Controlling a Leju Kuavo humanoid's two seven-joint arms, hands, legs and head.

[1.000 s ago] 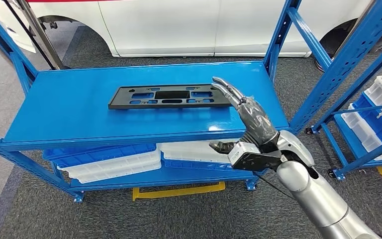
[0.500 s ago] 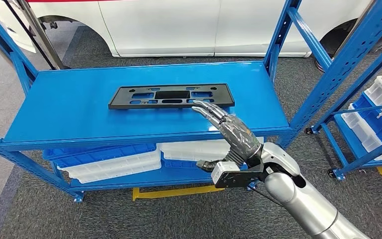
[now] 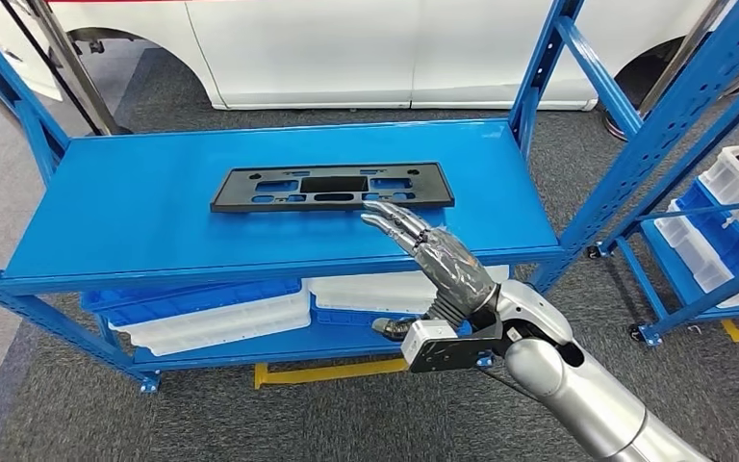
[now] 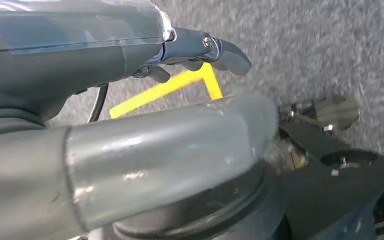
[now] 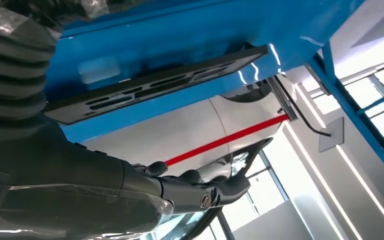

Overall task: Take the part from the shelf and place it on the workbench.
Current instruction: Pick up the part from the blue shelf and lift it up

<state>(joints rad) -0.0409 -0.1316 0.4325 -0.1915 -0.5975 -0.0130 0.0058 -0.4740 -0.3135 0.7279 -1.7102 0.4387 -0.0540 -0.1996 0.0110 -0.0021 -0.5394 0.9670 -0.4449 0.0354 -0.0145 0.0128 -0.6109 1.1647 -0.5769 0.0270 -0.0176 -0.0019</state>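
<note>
You have one part (image 3: 332, 186) to deal with: a single flat black plate, long and narrow, with several cut-out slots along it, lying flat on the top deck of the blue shelf (image 3: 135, 217). Its long axis runs side to side across your head view, parallel to the shelf's front edge, one end toward the left upright and the other toward the right; it sits toward the back half of the deck, roughly centred. One robot hand reaches over that deck: the right hand (image 3: 433, 255), palm down, fingers (image 3: 392, 219) stretched out nearly straight and lying close beside one another, tips pointing at the near long edge of the part. The tips look just short of that edge; you cannot tell from the head view whether they touch it. Nothing is held in that hand. In the right wrist view the part (image 5: 155, 85) shows as a dark slotted bar against the blue deck, apart from the fingers (image 5: 200, 192). The left hand (image 4: 130, 60) appears in its own wrist view over grey carpet and a yellow floor line (image 4: 165, 90), fingers (image 4: 220, 50) curled loosely and holding nothing. Under the deck you can count at least four stacked trays, blue and white (image 3: 212, 313). A white car (image 3: 346, 48) stands behind the shelf.
</note>
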